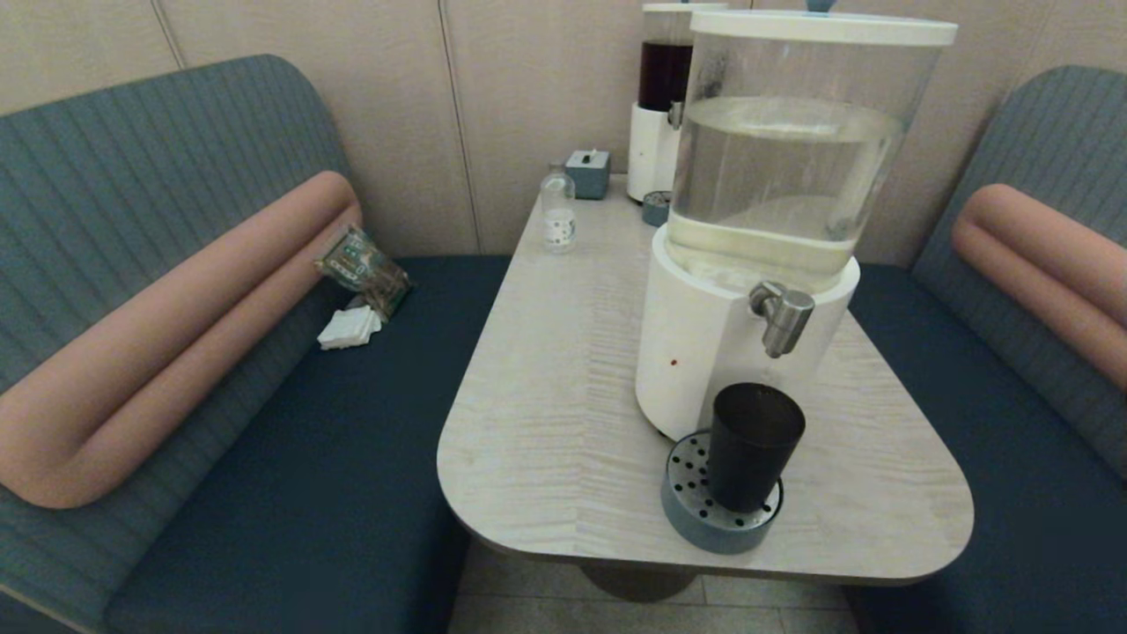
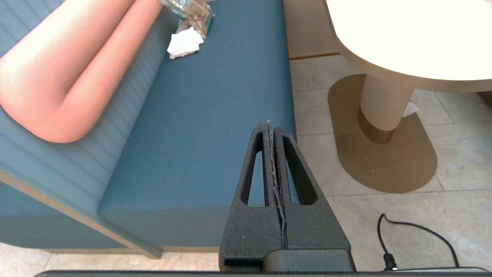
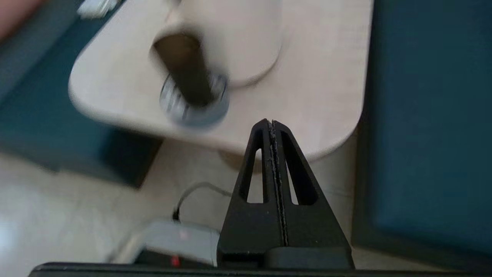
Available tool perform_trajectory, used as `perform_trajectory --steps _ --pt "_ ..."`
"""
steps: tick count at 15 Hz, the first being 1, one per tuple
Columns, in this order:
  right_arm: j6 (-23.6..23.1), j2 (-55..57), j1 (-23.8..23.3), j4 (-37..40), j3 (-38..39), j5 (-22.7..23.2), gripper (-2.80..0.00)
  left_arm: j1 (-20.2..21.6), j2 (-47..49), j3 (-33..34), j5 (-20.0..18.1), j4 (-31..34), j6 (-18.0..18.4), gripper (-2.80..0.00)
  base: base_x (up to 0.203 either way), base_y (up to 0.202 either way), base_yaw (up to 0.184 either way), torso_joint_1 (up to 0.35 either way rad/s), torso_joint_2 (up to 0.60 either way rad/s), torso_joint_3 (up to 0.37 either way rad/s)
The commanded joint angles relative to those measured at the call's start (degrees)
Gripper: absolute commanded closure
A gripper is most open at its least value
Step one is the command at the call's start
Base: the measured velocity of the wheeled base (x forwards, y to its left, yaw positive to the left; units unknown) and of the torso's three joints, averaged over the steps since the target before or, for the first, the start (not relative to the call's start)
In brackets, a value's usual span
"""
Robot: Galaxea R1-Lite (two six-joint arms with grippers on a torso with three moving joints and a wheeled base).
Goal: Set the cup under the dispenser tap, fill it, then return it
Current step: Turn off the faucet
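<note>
Right pincer (image 3: pixel 272 125) closed, empty, off the desk's (image 1: pixel 563 423) 5 o'clock edge; left pincer (image 2: pixel 270 125) closed, parked. Cup (image 1: pixel 753 445) sits under tap (image 1: pixel 781 315); filling and return apparently remain.

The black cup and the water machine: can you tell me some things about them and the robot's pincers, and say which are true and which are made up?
1. The cup stands upright on the round drip tray. True.
2. The cup lies tipped over on the table. False: it stands upright on the tray, below the dispenser tap.
3. The right pincer is holding the cup. False: it is shut on nothing, off the table's edge.
4. The left pincer is shut, above the bench seat. True.
5. The big tank is empty. False: it holds clear liquid.
</note>
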Motion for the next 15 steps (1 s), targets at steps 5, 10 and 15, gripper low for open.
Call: perform_trajectory --steps 5,10,15 --pt "-8.1 -25.9 2.5 3.1 15.6 -3.5 0.0 0.0 0.1 0.0 0.0 0.0 0.0 0.0 0.0 0.0 0.0 0.0 0.0 0.0" --pt "-7.7 -28.2 3.0 -26.4 37.3 -18.8 0.0 0.0 0.1 0.0 0.0 0.0 0.0 0.0 0.0 0.0 0.0 0.0 0.0 0.0" --pt "-11.8 -28.2 3.1 -45.3 49.9 -19.8 0.0 0.0 0.1 0.0 0.0 0.0 0.0 0.0 0.0 0.0 0.0 0.0 0.0 0.0"
